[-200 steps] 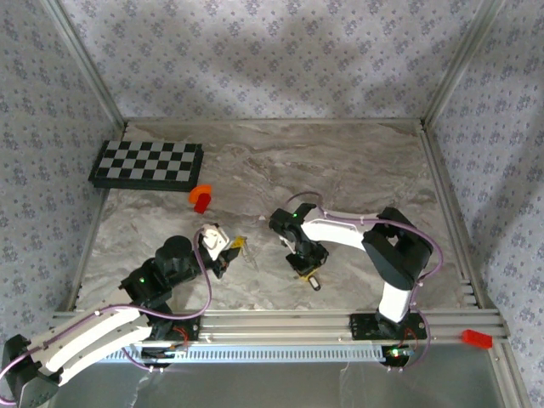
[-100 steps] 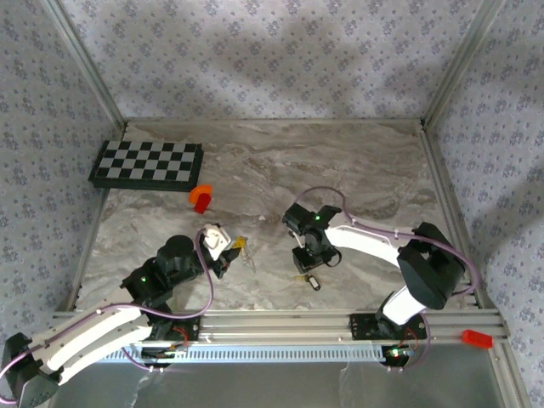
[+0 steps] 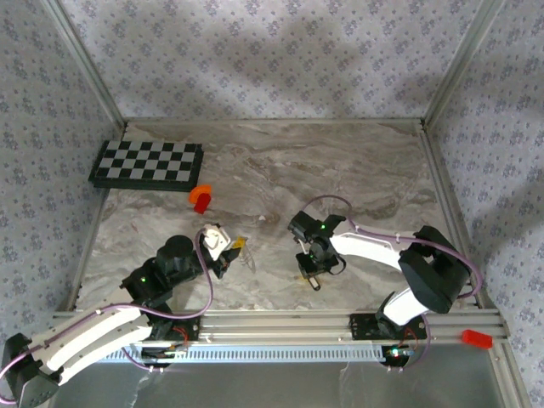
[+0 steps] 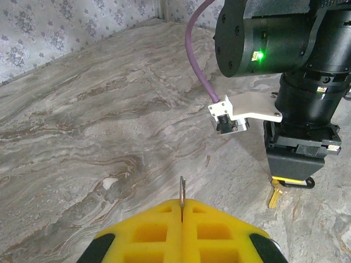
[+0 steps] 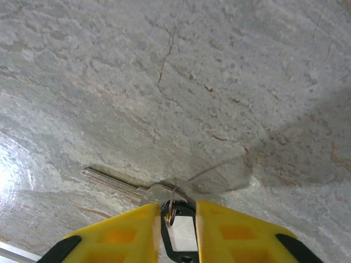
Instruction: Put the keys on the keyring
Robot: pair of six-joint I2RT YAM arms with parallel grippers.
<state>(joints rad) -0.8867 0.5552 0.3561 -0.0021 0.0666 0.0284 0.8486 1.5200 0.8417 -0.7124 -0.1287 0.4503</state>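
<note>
works over a marble table (image 3: 357,161), both arms bent in toward its near middle. reaches in with the right arm (image 3: 374,246), wrist pointed straight down. holds the left gripper (image 3: 235,248) raised and off to the left, fingers clenched flat together on the keyring (image 4: 182,190) — a thin metal edge standing upright out of the pinch. straddles the key (image 5: 123,185) with the right gripper (image 5: 176,212), one yellow finger on each side of the small black head; cannot tell whether squeezing or merely flanking. finds the key flat on the marble, directly under that gripper, silver blade poking out sideways past one fingertip — long axis more across the fingers than along them. puts the right arm plainly nearer the key, with the keyring well apart to its left. likely calls next for a firm nip on the head, then a lift and a carry leftward to the loop.
</note>
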